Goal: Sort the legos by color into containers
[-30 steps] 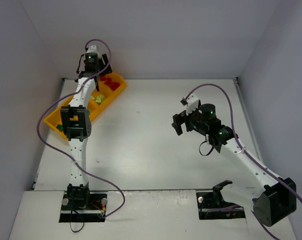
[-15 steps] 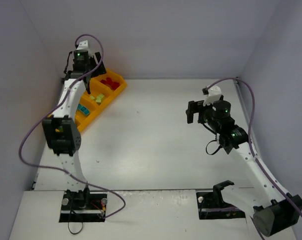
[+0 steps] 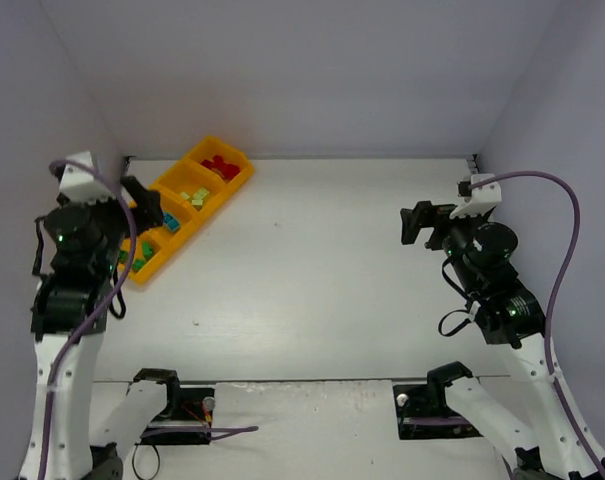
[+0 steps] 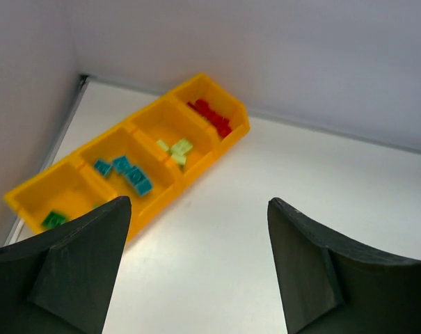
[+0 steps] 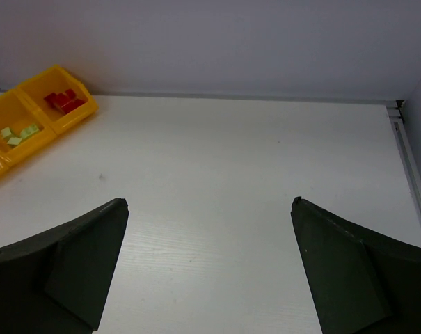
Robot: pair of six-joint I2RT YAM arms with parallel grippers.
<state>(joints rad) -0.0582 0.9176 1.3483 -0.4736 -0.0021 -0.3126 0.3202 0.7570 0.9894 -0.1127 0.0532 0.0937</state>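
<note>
While both arms hang above the white table, left gripper is spread wide w/ nothing between its jaws. Right gripper is likewise spread & empty, well apart from the long orange-yellow plastic tray at the far-left corner. Tiny plastic bricks lie in its 4 compartments: red bricks at the far end, then yellow-green bricks, teal bricks, green bricks nearest.

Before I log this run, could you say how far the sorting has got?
Done: red bricks, yellow-green bricks, teal bricks and green bricks each lie in their own tray compartment. In hand: nothing; left gripper and right gripper are open, empty. Left: apparently nothing, no loose brick visible.
</note>
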